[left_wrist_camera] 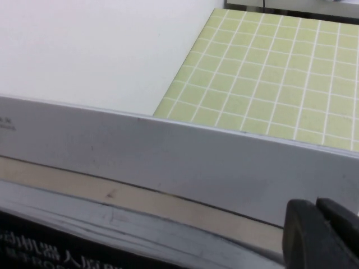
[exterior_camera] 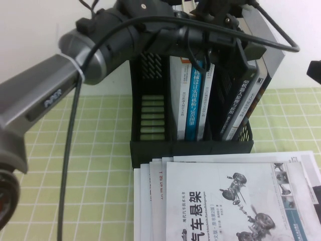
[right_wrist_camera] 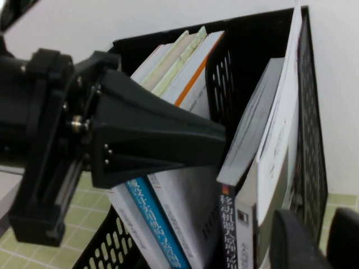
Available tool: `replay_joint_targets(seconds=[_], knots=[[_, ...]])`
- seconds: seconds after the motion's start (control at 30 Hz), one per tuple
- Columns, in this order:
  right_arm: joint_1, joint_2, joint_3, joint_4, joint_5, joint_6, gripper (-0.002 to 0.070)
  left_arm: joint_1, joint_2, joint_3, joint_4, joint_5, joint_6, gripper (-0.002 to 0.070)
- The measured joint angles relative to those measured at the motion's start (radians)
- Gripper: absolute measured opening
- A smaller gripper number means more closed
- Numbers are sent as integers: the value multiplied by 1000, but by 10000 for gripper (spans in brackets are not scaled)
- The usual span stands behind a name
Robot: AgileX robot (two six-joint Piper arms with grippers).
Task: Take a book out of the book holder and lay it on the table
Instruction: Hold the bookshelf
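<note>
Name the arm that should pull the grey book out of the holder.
Left. The left gripper is over the book holder's right compartment, at the book's top; the right gripper sits beside the holder.

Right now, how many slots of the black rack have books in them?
2: the middle slot and the right slot; the left slot is empty. Left gripper reaches over the right slot; right gripper is off the rack's right side.

Tight above the rack, open to your left

The left arm (exterior_camera: pixel 100 45) blocks the book holder (exterior_camera: pixel 190 145) from above; books (exterior_camera: pixel 225 201) cover the table (exterior_camera: pixel 75 165) in front; bare cloth lies left.
</note>
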Motion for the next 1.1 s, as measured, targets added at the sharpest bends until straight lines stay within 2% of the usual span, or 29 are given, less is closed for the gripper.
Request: replay_joint_targets(seconds=[0.73,0.93,1.1], knots=[[0,90,0,17,7,-11,155,0,69,-27,-136,-6,90,-3],[0,90,0,17,7,-30,155,0,97,-29,-92,-26,106,-3],[0,90,0,17,9,-56,155,11,97,-37,-44,-17,46,-3]])
